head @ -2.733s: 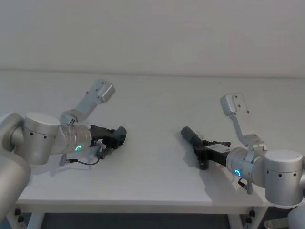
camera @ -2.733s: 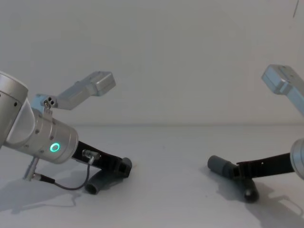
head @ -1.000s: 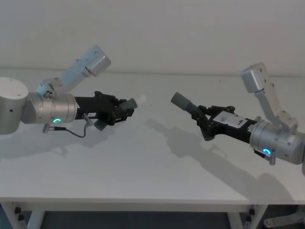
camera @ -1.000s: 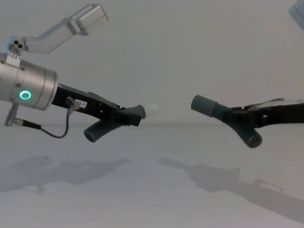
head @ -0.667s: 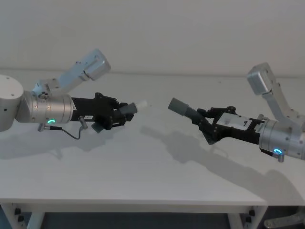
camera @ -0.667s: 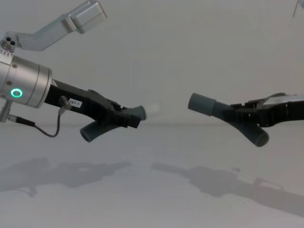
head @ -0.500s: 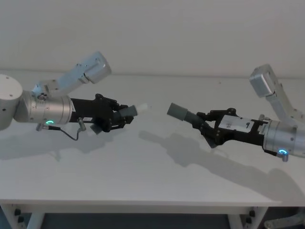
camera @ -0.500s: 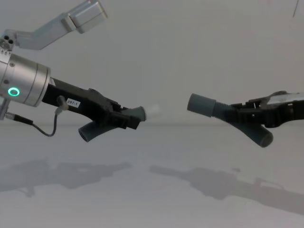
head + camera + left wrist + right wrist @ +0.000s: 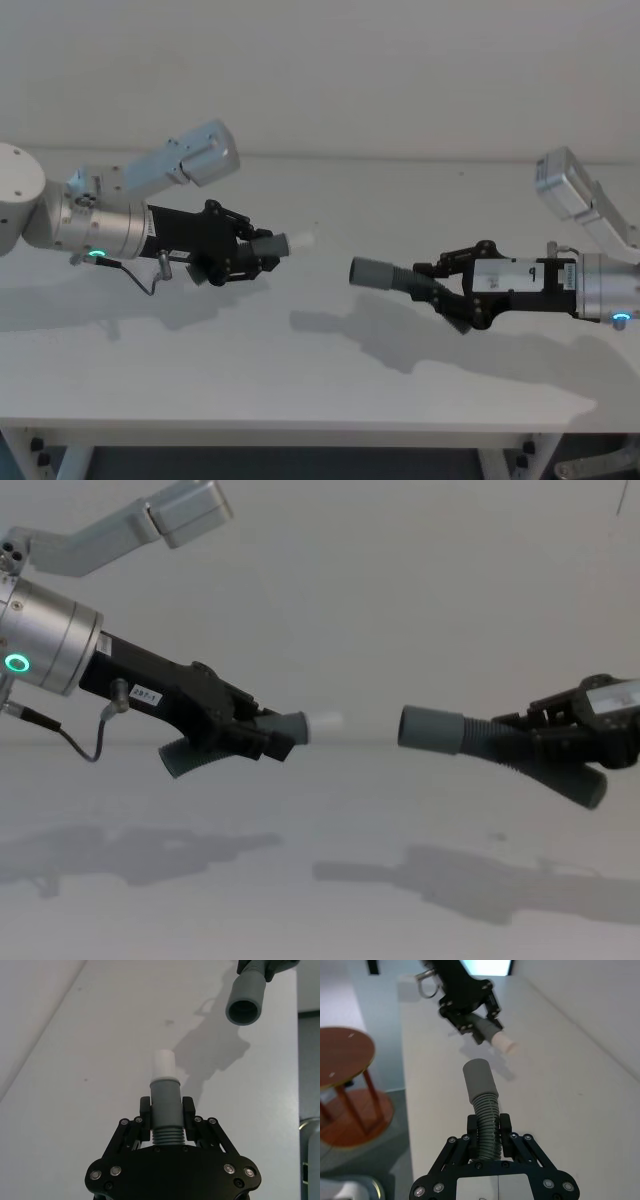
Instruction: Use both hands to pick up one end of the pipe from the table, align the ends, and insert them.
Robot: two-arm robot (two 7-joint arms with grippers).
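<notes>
Both pipe pieces hang in the air above the white table [image 9: 330, 400]. My left gripper [image 9: 252, 252] is shut on the smooth grey collar of the left pipe piece [image 9: 165, 1107], whose white tip [image 9: 299, 240] points right. My right gripper [image 9: 440, 283] is shut on the ribbed part of the right pipe piece [image 9: 485, 1115], whose open grey sleeve [image 9: 370, 272] points left. A short gap separates the white tip [image 9: 326, 722] from the sleeve [image 9: 428, 728]; in the chest view they sit at nearly the same height. In the left wrist view the sleeve mouth [image 9: 243, 1010] lies off to one side of the tip [image 9: 163, 1063].
Shadows of both arms fall on the table below. A round brown side table [image 9: 342, 1067] stands on the floor beyond the table's edge in the right wrist view.
Both arms lifted their pipe pieces off the table. The two ends have since turned to face each other and levelled out, with the right piece lowering to near horizontal.
</notes>
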